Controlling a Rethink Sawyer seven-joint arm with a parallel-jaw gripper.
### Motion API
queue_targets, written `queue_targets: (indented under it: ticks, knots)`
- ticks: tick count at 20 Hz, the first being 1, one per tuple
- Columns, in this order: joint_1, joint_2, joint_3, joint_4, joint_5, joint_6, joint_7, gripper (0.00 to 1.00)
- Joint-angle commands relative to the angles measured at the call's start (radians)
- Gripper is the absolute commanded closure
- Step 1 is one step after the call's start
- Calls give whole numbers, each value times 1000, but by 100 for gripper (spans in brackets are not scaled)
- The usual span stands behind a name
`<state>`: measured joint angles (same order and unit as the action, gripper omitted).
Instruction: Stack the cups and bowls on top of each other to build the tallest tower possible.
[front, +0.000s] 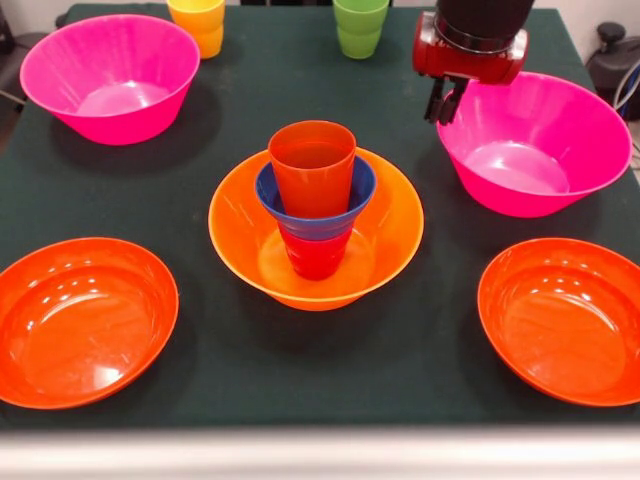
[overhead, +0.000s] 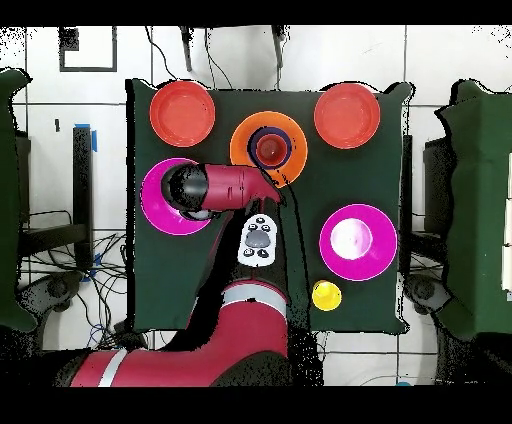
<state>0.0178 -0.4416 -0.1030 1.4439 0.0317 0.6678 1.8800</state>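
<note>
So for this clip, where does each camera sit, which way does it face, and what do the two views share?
Front view: across the table from the robot, looking at the tower; only the gripper and wrist show, coming down from the top.
Overhead view: above the table, looking straight down, base at the bottom; part of the red arm shows, reaching over one pink bowl.
Shared: the tower, both pink bowls, both red-orange bowls, the yellow cup.

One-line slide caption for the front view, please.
Orange plastic cup tops small blue bowl, red cup and large orange bowl; end effector hovers beside.
</note>
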Motion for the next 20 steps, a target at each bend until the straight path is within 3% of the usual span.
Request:
queue_targets:
  ticks: [1,12,16,17,20]
  knots:
    - [0,70,91,34,-54,-68,37,100]
    - [-10,49,81,13,-61,-23,5,100]
    - [-6,33,83,59,-67,-73,15,100]
    - [0,35,81,61,-65,-66,21,0]
    - [2,38,85,62,-56,-73,33,0]
